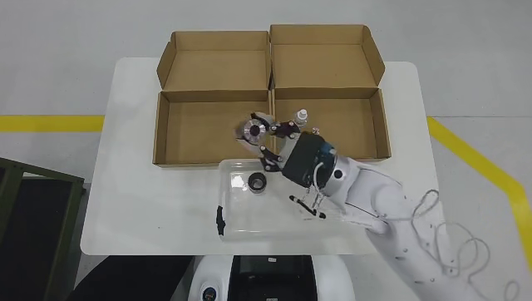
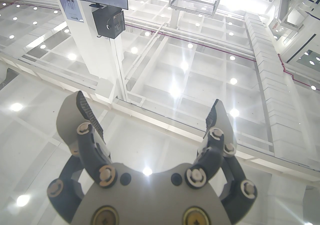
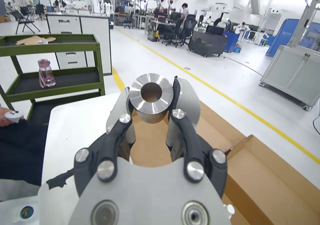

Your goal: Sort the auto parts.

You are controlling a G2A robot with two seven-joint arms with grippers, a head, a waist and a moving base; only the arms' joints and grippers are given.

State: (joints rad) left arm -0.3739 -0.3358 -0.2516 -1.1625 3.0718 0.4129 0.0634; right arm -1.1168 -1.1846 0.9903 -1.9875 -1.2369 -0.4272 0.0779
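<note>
Steel bushing [image 3: 151, 107], short and shiny, with wide round central bore

You cannot tell what the small dark round part [image 1: 258, 183] in the clear tray [image 1: 245, 216] is, the right arm [image 1: 378, 199] covers one end of that tray, and the fingers [image 3: 187, 95] of the right gripper [image 3: 151, 94] hide the sides of the metal sleeve [image 3: 152, 110].

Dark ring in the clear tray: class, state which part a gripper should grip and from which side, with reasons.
Probably the outer rim, pinched across from straight above. The dark ring appears to lie flat in the clear tray, opening upward, and the tray walls would hinder a sideways approach.
</note>
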